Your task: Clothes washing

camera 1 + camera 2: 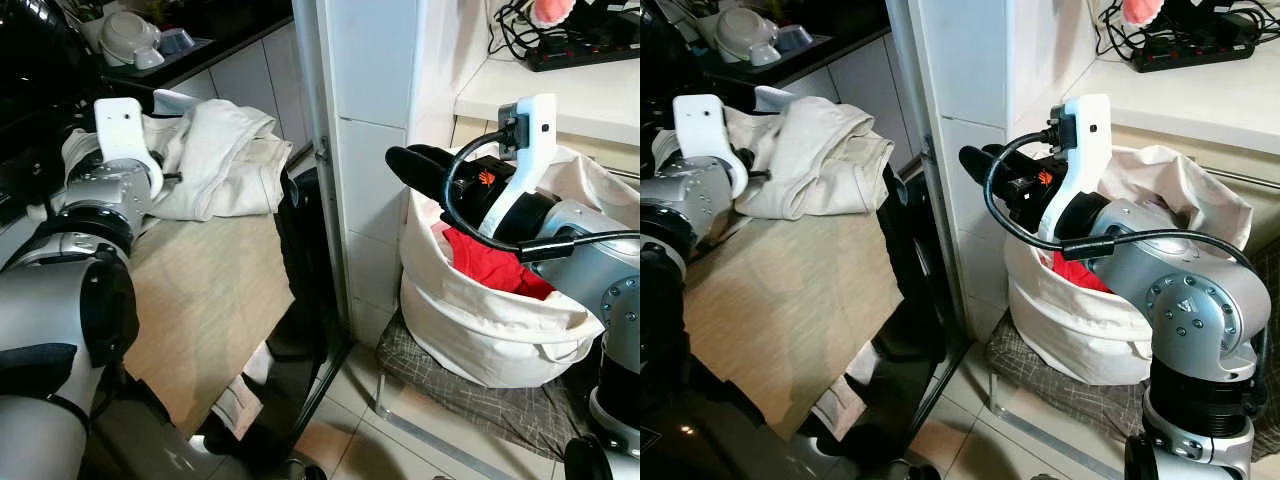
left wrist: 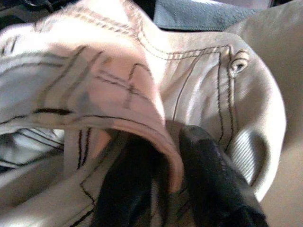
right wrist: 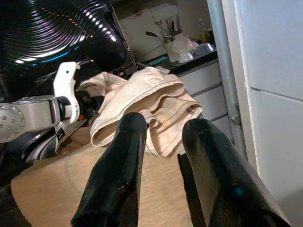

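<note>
A cream garment (image 1: 225, 155) with dark stitching lies bunched on a beige board (image 1: 200, 290) at the left. My left gripper (image 2: 163, 146) is shut on a fold of its hem, one finger on each side of the cloth. My right gripper (image 3: 166, 123) is open and holds nothing. It hovers over a white laundry basket (image 1: 470, 330) beside the tiled pillar and points toward the garment. A red garment (image 1: 490, 265) lies inside the basket, partly hidden by my right arm.
A white tiled pillar (image 1: 370, 100) stands between the board and the basket. A dark cloth hangs off the board's right edge. Bowls (image 1: 125, 38) sit on the far counter. A power strip (image 1: 580, 45) lies on the shelf above the basket.
</note>
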### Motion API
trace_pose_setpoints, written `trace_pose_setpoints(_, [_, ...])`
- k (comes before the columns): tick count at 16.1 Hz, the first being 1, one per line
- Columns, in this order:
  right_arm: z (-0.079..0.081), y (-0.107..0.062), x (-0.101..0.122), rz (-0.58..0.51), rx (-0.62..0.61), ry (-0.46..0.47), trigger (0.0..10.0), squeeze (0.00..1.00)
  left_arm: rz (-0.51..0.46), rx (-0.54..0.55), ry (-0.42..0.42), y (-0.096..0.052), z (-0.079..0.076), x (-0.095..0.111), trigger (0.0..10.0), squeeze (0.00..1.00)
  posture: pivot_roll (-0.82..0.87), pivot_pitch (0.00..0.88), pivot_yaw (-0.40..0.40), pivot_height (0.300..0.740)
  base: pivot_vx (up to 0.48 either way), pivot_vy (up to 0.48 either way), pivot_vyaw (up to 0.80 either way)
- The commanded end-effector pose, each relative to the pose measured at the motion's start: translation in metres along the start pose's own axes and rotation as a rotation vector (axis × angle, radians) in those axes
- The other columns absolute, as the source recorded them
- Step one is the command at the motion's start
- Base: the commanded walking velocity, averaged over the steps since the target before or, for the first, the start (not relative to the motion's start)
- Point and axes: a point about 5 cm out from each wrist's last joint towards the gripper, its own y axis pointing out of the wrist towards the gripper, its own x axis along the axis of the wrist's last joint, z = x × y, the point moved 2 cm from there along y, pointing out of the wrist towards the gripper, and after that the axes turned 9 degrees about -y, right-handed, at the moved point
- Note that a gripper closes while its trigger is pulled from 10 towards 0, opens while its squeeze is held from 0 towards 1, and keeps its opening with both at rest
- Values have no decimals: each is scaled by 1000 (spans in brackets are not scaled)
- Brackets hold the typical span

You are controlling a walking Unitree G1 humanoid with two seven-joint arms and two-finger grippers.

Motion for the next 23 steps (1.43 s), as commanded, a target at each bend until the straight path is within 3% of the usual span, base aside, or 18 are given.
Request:
trace_pose_setpoints(1, [1,3,3,-3,-2,-16,10000,0,-97,33,4,-3,9,29,10000,1000,-168,0,170,740,0,0,0])
trace_pose_setpoints(5, [-7,4,11,-23,-35,-42,10000,0,-280,44,67,-13,4,74,10000,1000,-171,0,174,740,0,0,0])
trace_pose_setpoints(6, [-9,4,13,-27,-40,-47,10000,0,-304,3,48,-15,-3,82,10000,0,-171,0,175,740,0,0,0])
trace_pose_setpoints(7, [-10,4,14,-27,-43,-53,10000,0,-316,-40,71,-17,-12,87,10000,0,-172,0,177,740,0,0,0])
trace_pose_setpoints(8, [-13,3,15,-23,-57,-71,10000,0,-321,-192,142,-21,-42,92,10000,0,-175,0,184,740,0,0,0])
trace_pose_setpoints(9, [-13,3,15,-23,-59,-74,10000,0,-318,-217,150,-22,-47,92,10000,0,-175,0,184,740,0,0,0])
trace_pose_setpoints(10, [-15,3,15,-17,-70,-86,10000,0,-250,-455,151,-27,-81,81,10000,0,-180,0,191,740,0,0,0])
trace_pose_setpoints(11, [-16,2,15,-16,-76,-91,10000,0,-219,-586,168,-32,-102,73,10000,0,-184,0,197,740,0,0,0])
trace_pose_setpoints(12, [-15,2,14,-16,-78,-91,10000,0,-230,-579,191,-32,-104,73,10000,0,-186,0,197,740,0,0,0])
trace_pose_setpoints(13, [-15,1,13,-12,-80,-93,10000,0,-295,-388,316,-27,-90,77,10000,0,-190,0,199,740,0,0,0])
trace_pose_setpoints(14, [-15,-1,12,-6,-83,-94,10000,0,-329,-96,341,-21,-51,87,10000,0,-193,0,199,740,0,0,0])
trace_pose_setpoints(15, [-15,-1,11,-4,-85,-95,10000,0,-333,-67,314,-20,-45,89,10000,0,-193,0,198,740,0,0,0])
trace_pose_setpoints(16, [-16,-2,11,-2,-87,-95,10000,0,-357,2,396,-21,-31,96,10000,0,-191,0,197,740,0,0,0])
trace_pose_setpoints(17, [-16,-1,10,3,-84,-92,10000,0,-316,100,614,-20,-9,95,10000,0,-190,0,196,740,0,0,0])
trace_pose_setpoints(18, [-16,-1,9,10,-80,-94,10000,0,-252,130,707,-18,3,91,10000,0,-188,0,194,740,0,0,0])
trace_pose_setpoints(19, [-15,-1,9,13,-79,-97,10000,0,-229,126,710,-18,5,89,10000,0,-187,0,193,740,0,0,0])
trace_pose_setpoints(20, [-15,-1,8,20,-76,-98,10000,0,-102,141,742,-16,15,79,10000,0,-182,0,190,740,0,0,0])
trace_pose_setpoints(23, [-15,1,5,31,-75,-90,10000,0,5,116,891,-15,16,69,10000,0,-179,0,188,740,0,0,0])
